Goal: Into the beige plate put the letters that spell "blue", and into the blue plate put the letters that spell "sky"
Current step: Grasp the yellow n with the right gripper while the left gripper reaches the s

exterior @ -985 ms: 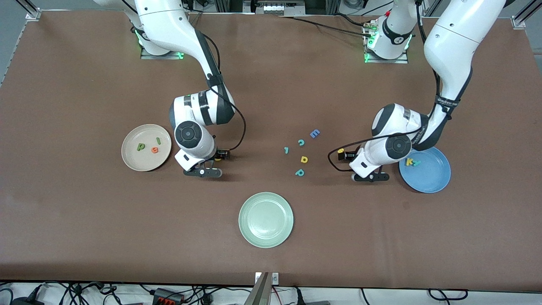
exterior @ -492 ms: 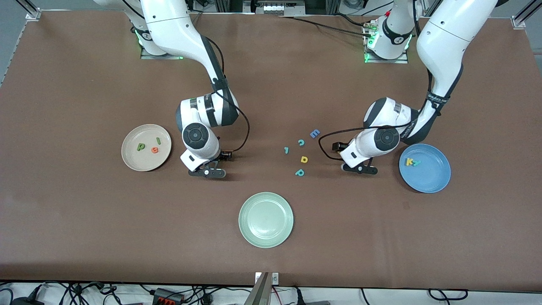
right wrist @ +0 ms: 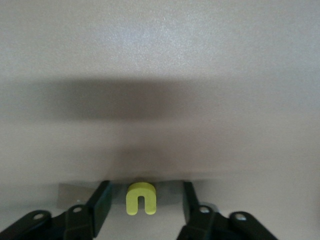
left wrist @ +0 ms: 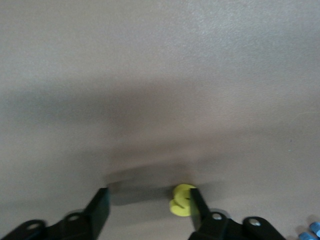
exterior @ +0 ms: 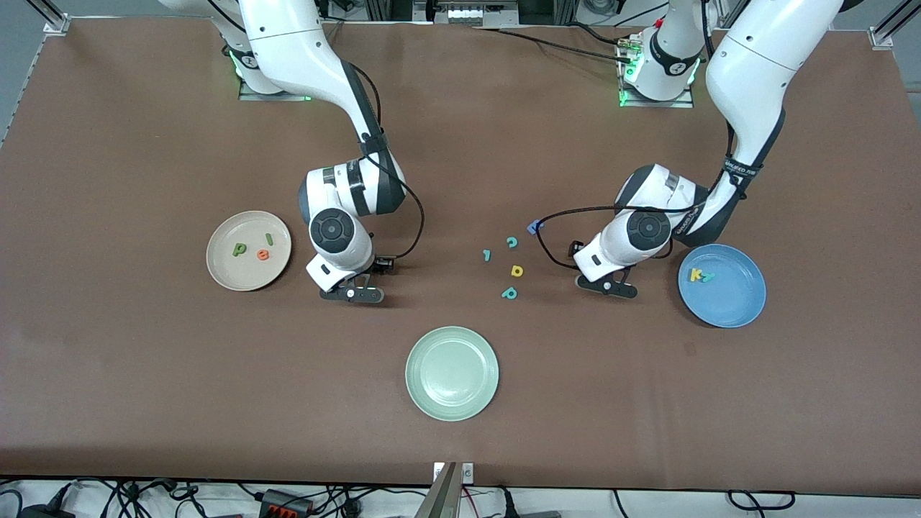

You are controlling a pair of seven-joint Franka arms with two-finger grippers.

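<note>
Now, right pincer (right wrist: pixel 143 205) low over brown bench (exterior: pixel 144 374), just beside round cream-beige plate (exterior: pixel 249 250); fingers part-open, small yellow u letter (right wrist: pixel 141 198) between them, gaps both sides, no grip. Plate holds green p, thin green l, orange e. Left pincer (left wrist: pixel 147 210) low near bright blue round plate (exterior: pixel 722 285); fingers wide, tiny yellow s letter (left wrist: pixel 181 200) against one finger, not clamped. Blue plate carries yellow k, teal y.
</note>
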